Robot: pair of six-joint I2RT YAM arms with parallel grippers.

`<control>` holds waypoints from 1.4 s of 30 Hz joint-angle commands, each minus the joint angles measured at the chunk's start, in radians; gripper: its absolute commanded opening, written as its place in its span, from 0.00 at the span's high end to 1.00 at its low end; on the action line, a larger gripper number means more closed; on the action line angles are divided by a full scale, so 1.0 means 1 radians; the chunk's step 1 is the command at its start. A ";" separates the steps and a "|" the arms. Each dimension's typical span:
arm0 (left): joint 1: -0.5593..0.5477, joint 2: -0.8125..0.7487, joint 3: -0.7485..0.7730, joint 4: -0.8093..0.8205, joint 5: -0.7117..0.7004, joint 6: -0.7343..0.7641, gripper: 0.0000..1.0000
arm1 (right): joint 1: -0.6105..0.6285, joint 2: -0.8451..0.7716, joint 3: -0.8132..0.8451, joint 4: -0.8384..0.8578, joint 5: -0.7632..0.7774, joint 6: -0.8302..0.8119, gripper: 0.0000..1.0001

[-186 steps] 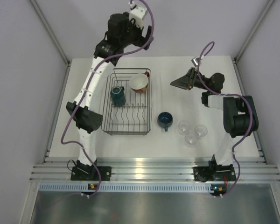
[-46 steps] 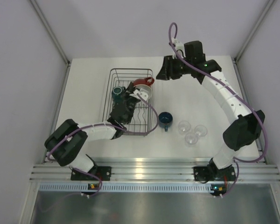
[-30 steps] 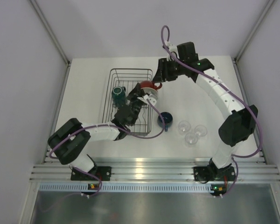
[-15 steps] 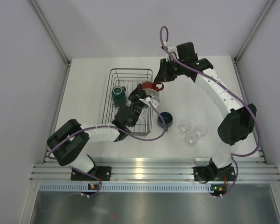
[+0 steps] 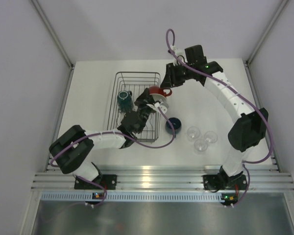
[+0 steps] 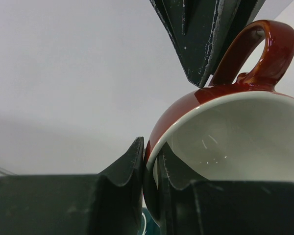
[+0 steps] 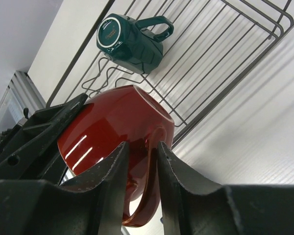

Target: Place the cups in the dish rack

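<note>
I am pinching the big red glazed cup with a white inside (image 6: pixel 225 132) by its rim with my left gripper (image 6: pixel 149 152), one finger inside the bowl and one outside, clenched on the wall. My right gripper (image 7: pixel 139 152) is straddling the cup's looped handle. The handle is sitting between the two fingers, but I cannot tell if they are pressing on it or just bracketing it.

The cup is hanging tilted over the right edge of the dark wire dish rack (image 5: pixel 111 98), toward its far right corner, apparently off the wires. A teal mug (image 5: pixel 123 99) is already lying in the rack by its left edge. A small dark-blue cup (image 5: pixel 173 123) and three tiny clear glasses (image 5: pixel 202 137) are waiting on the white table (image 5: pixel 88 88), right of the rack.

I am judging the red cup stiff, fairly heavy, slick with glaze and chippable. The rim pinch is looking marginal; the handle is the safer hold. I'm keeping one grip firm until it is seated between prongs.
</note>
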 commanded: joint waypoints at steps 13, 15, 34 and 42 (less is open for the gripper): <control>0.024 -0.091 0.040 0.564 0.007 0.000 1.00 | -0.001 -0.073 -0.087 -0.073 -0.036 -0.019 0.66; 0.025 -0.094 0.042 0.564 0.009 0.005 1.00 | -0.001 -0.073 -0.092 -0.068 -0.048 -0.019 0.66; 0.053 0.010 0.089 0.562 -0.011 0.034 1.00 | 0.001 -0.096 -0.162 0.038 -0.267 -0.001 1.00; 0.090 0.074 0.111 0.561 -0.060 0.002 1.00 | 0.002 -0.133 -0.225 0.200 -0.338 0.107 1.00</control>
